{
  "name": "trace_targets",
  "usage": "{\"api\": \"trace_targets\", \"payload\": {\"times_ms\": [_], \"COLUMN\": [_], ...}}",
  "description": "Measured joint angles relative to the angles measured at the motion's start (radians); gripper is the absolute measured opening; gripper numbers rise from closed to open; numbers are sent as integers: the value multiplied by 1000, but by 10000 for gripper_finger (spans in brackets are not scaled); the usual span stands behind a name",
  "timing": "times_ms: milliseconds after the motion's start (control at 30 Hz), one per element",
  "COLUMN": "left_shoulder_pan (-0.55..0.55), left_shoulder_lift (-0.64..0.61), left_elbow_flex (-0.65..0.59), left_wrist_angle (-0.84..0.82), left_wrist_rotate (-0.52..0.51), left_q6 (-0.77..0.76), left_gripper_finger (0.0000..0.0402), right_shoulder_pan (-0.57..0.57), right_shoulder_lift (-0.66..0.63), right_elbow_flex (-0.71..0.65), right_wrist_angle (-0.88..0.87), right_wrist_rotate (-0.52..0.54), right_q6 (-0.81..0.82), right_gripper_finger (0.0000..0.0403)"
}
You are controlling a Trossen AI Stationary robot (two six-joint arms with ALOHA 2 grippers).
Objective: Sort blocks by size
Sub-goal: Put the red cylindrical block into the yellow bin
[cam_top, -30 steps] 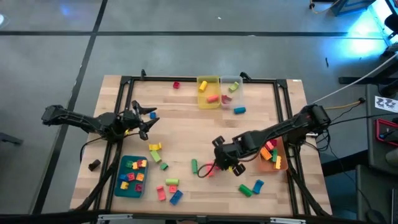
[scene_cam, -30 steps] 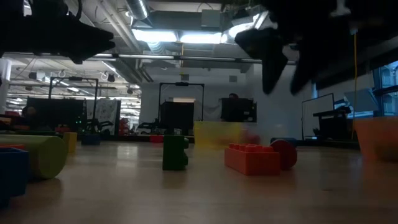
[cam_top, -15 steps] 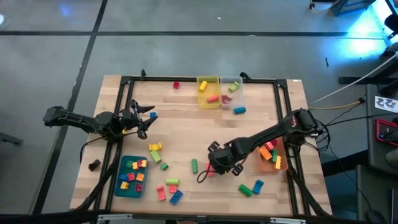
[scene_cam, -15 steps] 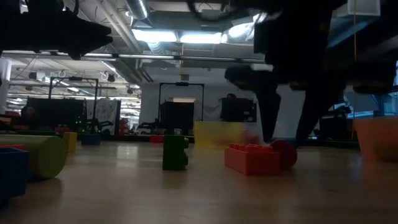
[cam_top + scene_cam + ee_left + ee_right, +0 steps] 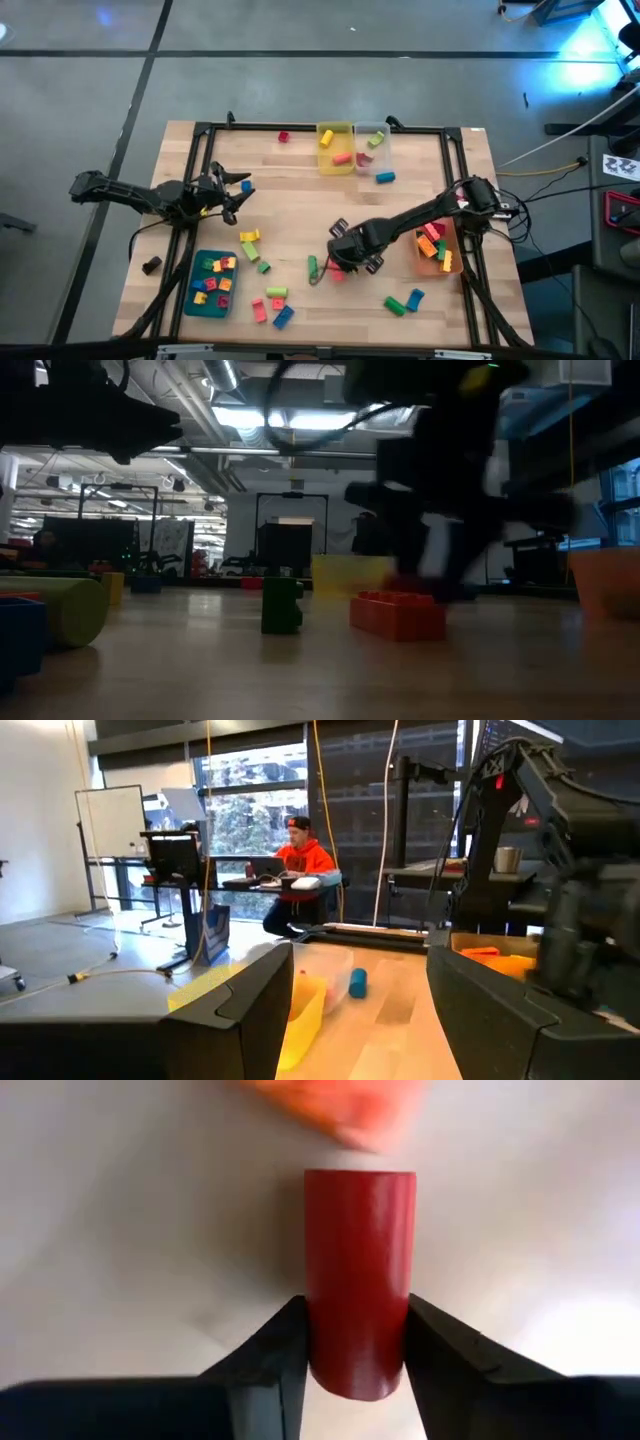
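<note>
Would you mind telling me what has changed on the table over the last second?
The right gripper came down and shifted leftward across the table toward the green block, and its fingers closed onto the sides of a red cylindrical block. The orange brick beside it slid slightly. The left gripper stayed open above the table's left side; the bins and other blocks did not move.

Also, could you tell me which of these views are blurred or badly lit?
Low view: the arm is a dark, smeared shape against bright ceiling lights. Right wrist view: the red block between the fingers is sharp, the orange block beyond is blurred. High view: blue glare in the top right corner.
</note>
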Motion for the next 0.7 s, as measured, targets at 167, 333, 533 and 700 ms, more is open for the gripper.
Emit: {"api": "trace_targets", "payload": {"times_ms": [167, 333, 533, 700], "left_shoulder_pan": [0, 0, 0, 0], "left_shoulder_lift": [0, 0, 1, 1], "left_elbow_flex": [0, 0, 0, 0], "left_wrist_angle": [-16, -15, -22, -48], "left_wrist_rotate": [0, 0, 0, 0], "left_q6": [-27, -31, -31, -34], "left_gripper_finger": [214, 214, 214, 214], "right_shoulder_pan": [-39, -123, -277, -448], "right_shoulder_lift": [-1, -2, -2, -2], "right_elbow_flex": [107, 203, 262, 265], "right_wrist_angle": [-134, -216, -201, -106], "right_wrist_rotate": [97, 234, 295, 305], "right_q6": [-8, -112, -235, -284], "right_gripper_finger": [134, 144, 139, 140]}}
